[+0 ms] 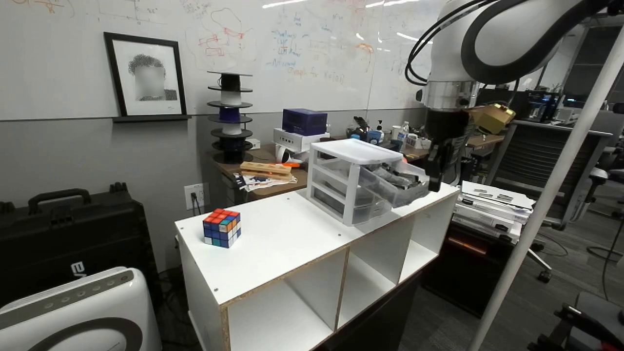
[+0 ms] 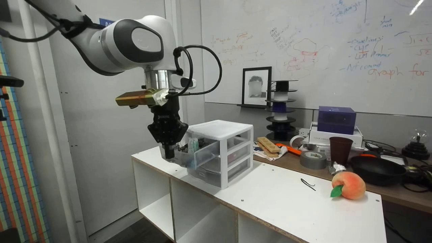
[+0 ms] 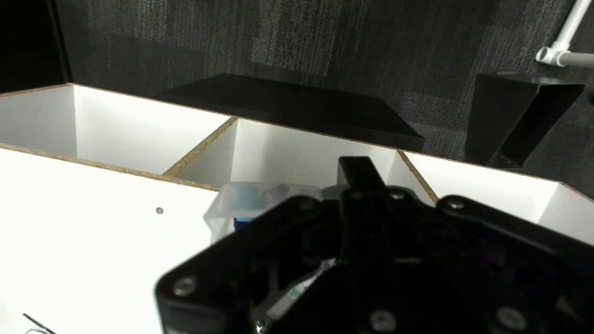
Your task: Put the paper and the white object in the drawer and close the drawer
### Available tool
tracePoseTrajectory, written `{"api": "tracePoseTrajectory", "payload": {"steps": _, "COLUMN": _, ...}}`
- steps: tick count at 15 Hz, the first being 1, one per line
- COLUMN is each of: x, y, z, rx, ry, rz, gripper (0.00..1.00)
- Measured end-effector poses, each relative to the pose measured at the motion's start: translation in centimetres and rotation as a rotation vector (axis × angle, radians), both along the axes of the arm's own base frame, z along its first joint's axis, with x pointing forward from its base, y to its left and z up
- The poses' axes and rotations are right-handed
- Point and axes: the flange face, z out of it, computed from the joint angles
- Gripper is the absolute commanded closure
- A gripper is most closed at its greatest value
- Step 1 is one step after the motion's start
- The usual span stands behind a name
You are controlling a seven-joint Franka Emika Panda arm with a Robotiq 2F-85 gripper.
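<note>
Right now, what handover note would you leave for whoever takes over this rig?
Gripper: looks shut, pointing down at the outer end of the drawer; contact can't be told.
Drawer: top one, pulled out of the chest and tilted downward, contents inside.
Paper and white object: not surely identified; a pale, green-marked piece shows among the contents.
Done: drawer open and holding things; both items inside unconfirmed.
Left: check both are in, then probably push the drawer closed.
</note>
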Motion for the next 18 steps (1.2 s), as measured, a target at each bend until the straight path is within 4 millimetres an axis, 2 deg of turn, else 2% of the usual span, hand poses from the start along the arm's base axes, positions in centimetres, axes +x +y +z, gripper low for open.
{"api": "tracePoseTrajectory", "payload": {"steps": 5, "x": 1.7, "y": -0.2, "z": 0.3, "rx": 0.017, "ry": -0.144, "rz": 0.03, "gripper": 1.0}}
{"api": "tracePoseTrajectory", "payload": {"steps": 9, "x": 3.2, "y": -1.1, "z": -0.2, "rx": 0.023, "ry": -0.251, "rz": 0.038, "gripper": 1.0}}
{"api": "tracePoseTrajectory", "payload": {"steps": 18, "x": 5.4, "y": -2.4, "z": -0.2, "rx": 0.022, "ry": -0.357, "rz": 0.044, "gripper": 1.0}}
